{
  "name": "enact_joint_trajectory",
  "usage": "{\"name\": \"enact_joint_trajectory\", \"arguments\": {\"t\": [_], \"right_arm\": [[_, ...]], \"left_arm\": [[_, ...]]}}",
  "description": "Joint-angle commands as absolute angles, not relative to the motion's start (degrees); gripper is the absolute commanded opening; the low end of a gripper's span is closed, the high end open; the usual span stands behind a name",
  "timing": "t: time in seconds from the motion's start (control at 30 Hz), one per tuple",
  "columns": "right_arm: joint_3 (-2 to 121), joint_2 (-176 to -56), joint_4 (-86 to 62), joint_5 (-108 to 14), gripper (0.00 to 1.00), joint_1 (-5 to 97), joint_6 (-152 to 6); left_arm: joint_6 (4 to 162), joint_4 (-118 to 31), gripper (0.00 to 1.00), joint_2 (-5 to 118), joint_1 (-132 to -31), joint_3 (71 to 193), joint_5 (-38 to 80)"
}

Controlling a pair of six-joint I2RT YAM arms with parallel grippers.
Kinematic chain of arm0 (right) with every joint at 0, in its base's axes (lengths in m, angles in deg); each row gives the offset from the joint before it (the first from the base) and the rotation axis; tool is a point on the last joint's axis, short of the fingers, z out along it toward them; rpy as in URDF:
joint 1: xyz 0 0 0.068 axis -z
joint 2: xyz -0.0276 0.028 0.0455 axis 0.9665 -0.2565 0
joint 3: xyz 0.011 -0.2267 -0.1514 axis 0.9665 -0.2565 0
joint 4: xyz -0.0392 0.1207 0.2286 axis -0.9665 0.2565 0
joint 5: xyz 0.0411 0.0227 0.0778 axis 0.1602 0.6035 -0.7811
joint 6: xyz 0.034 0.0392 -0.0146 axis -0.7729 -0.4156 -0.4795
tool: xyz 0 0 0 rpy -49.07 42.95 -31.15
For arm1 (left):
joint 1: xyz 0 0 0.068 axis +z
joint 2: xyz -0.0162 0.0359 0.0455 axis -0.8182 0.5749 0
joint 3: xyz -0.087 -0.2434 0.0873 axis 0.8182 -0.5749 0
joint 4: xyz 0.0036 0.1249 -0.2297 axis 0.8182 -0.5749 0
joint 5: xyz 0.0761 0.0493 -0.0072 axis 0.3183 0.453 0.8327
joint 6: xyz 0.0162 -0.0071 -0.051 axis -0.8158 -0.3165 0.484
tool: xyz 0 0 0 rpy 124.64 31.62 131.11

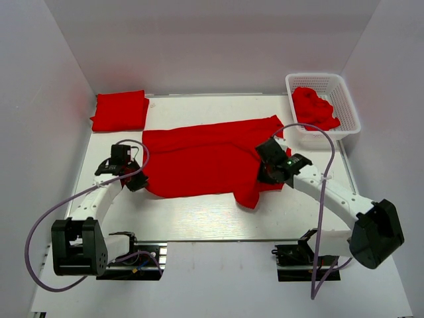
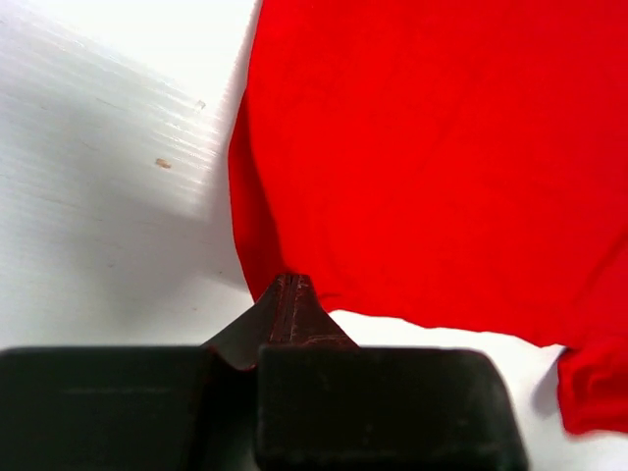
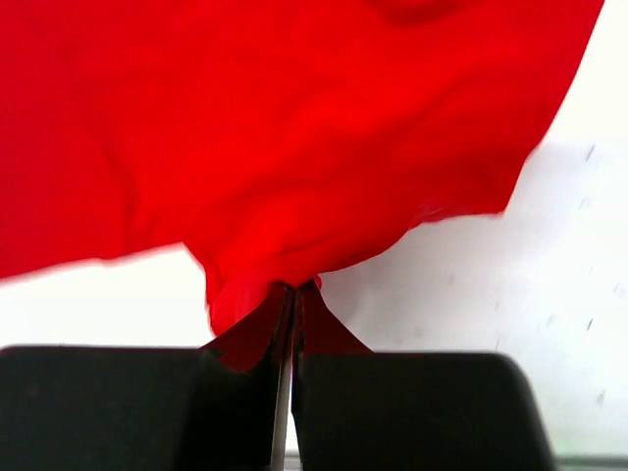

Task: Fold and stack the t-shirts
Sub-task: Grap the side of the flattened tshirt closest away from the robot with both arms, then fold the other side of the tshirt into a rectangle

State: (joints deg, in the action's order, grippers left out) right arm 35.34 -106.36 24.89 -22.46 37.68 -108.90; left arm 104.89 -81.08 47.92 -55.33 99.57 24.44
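One red t-shirt (image 1: 205, 159) lies spread across the middle of the table. My left gripper (image 1: 137, 183) is at its left edge, and in the left wrist view the jaws (image 2: 291, 283) are shut with their tips pinching the hem of the t-shirt (image 2: 422, 147). My right gripper (image 1: 264, 176) is at the shirt's right side. In the right wrist view it (image 3: 294, 287) is shut on a bunched fold of the t-shirt (image 3: 285, 128), lifted off the table. A folded t-shirt (image 1: 119, 110) rests at the back left.
A white lattice basket (image 1: 315, 77) stands at the back right with crumpled red t-shirts (image 1: 314, 107) inside. White walls close in the table on the left, back and right. Purple cables loop off both arms.
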Motion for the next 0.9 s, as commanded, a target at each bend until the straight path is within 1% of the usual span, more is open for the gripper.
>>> {"name": "enact_joint_trajectory", "arguments": {"t": [0.0, 0.13, 0.23, 0.37, 0.6, 0.7, 0.87], "right_arm": [[39.2, -108.6, 19.8, -17.3, 0.00, 39.9, -104.8], [44.3, -113.3, 15.5, -17.8, 0.00, 43.7, -102.2], [48.4, -118.3, 14.2, -18.6, 0.00, 45.9, -99.8], [54.2, -122.1, 12.9, -20.3, 0.00, 48.7, -97.5], [62.7, -129.2, 13.0, -22.9, 0.00, 52.7, -92.6], [65.5, -131.8, 13.0, -23.6, 0.00, 54.2, -93.2], [69.5, -135.6, 14.2, -24.7, 0.00, 56.9, -92.2]], "left_arm": [[106.6, -80.0, 0.00, 49.6, -54.9, 103.2, 23.2], [107.8, -80.0, 0.00, 52.5, -54.9, 106.9, 24.4], [108.5, -80.5, 0.00, 54.5, -54.9, 110.2, 25.7], [109.1, -81.1, 0.00, 56.3, -54.9, 113.5, 28.1], [110.4, -82.6, 0.00, 61.5, -54.9, 118.7, 33.8], [111.1, -82.6, 0.00, 64.3, -54.4, 121.1, 36.2], [112.2, -79.9, 0.00, 70.0, -54.4, 125.2, 36.9]]}}
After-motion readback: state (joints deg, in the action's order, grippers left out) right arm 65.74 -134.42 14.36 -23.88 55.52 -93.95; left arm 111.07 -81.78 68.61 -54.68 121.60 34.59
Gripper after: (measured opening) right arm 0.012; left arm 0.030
